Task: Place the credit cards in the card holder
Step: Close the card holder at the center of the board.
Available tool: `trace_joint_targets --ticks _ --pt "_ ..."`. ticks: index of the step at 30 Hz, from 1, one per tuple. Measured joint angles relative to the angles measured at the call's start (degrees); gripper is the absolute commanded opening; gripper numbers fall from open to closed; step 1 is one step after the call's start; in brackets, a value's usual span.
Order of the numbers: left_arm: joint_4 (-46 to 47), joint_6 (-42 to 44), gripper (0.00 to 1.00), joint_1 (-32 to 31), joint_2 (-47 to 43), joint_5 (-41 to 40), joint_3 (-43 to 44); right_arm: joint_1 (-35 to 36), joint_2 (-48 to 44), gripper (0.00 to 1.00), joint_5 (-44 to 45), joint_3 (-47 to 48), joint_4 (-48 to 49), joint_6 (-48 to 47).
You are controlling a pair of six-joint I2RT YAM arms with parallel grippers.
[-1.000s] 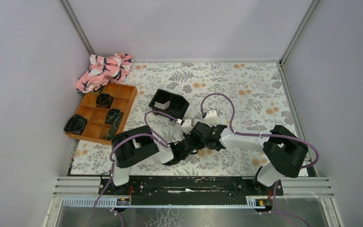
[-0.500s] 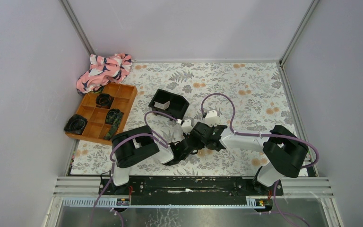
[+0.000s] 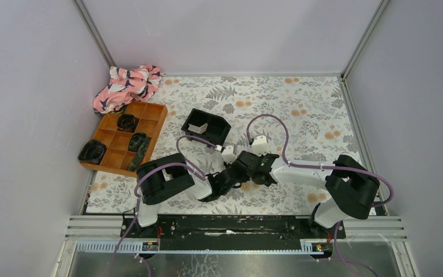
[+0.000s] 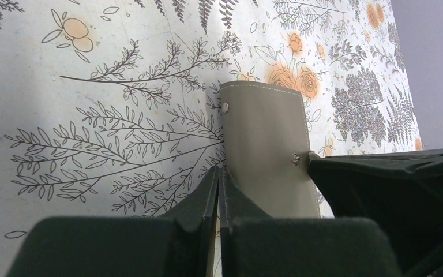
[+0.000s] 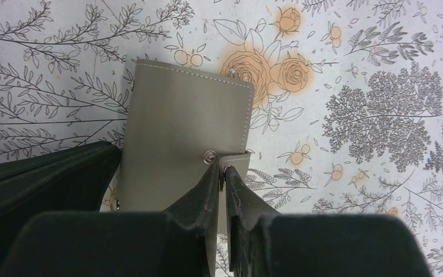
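**Both tools gripped the card holder, which was not yet opened**

The card holder [image 5: 184,121] lay folded shut on the bench [image 3: 300,104], just ahead of the arm bases; the left tool [image 4: 219,173] was clenched on its near edge; the right tool [image 5: 223,172] pinched the snap tab [image 5: 237,157]; both arms reached low, their wrists meeting; next, I judged, the right would need to peel the tab up while the left held firm.
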Motion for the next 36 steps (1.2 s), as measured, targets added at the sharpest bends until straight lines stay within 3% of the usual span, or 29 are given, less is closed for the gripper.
trace_joint_targets --ticks 36 --pt "0.66 -0.37 0.06 0.0 0.0 -0.02 -0.44 -1.31 3.37 0.13 0.76 0.33 3.89 -1.64"
